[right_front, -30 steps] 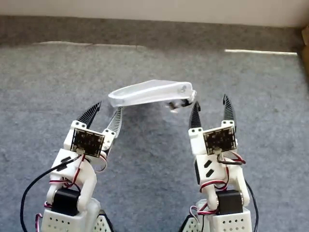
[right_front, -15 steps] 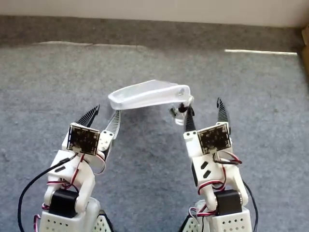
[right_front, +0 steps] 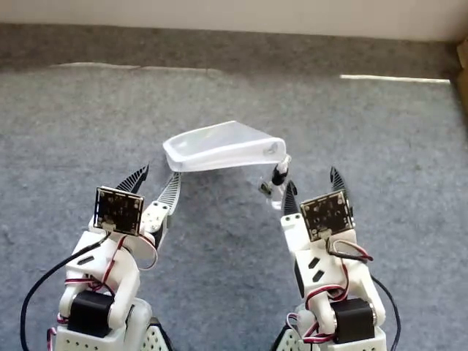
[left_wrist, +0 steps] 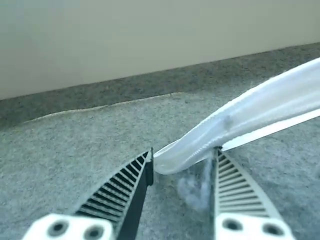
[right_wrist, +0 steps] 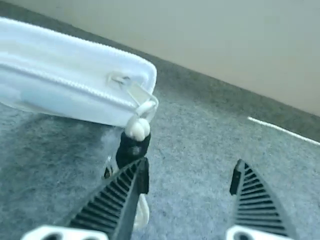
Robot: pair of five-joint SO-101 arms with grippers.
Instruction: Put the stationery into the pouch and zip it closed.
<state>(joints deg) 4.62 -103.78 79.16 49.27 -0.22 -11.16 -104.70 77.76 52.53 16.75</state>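
Pouch (right_front: pixel 219 146): I see it lying on the grey carpet (right_front: pixel 380 146), ahead of both arms.
Left gripper (right_front: pixel 159 173): fingers apart, tips at the pouch's left end.
Right gripper (right_front: pixel 313 180): fingers apart, one tip just beside the zipper pull (right_front: pixel 276 174) at the pouch's right end.

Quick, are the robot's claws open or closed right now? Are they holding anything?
Left gripper: open at the end of the pouch, not clamped.
Right gripper: open, holding nothing; the zipper pull is beside it.
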